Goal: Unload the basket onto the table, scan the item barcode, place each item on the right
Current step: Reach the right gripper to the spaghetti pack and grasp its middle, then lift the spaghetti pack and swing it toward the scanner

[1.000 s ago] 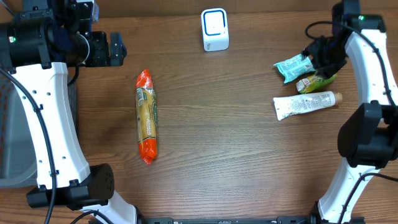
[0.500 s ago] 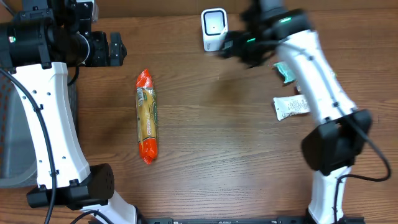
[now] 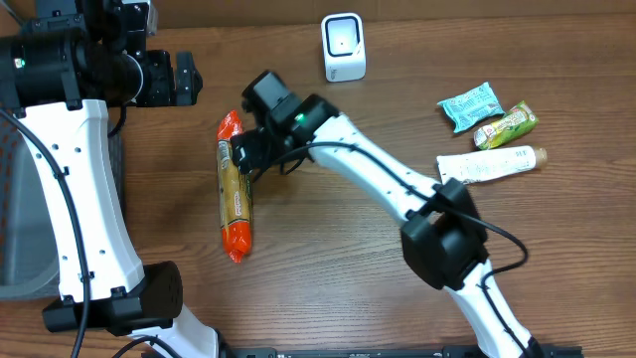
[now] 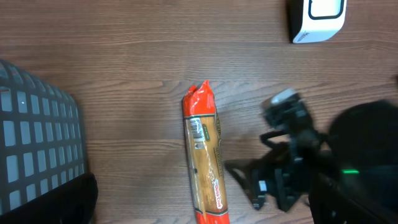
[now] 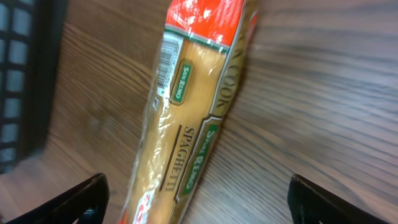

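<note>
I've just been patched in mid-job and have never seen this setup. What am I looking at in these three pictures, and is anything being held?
Two white robot arms work at a wooden table. The wide picture looks down from above. The other two come from a camera on each arm's wrist. On the table lie a spaghetti packet, a small white scanner and, at the right, a teal snack packet, a yellow-green snack packet and a white tube. The right gripper hangs open over the spaghetti packet. The left gripper is open too. Nothing is held.

Left pincer (image 3: 183, 79), right pincer (image 5: 196, 190): agape.
</note>
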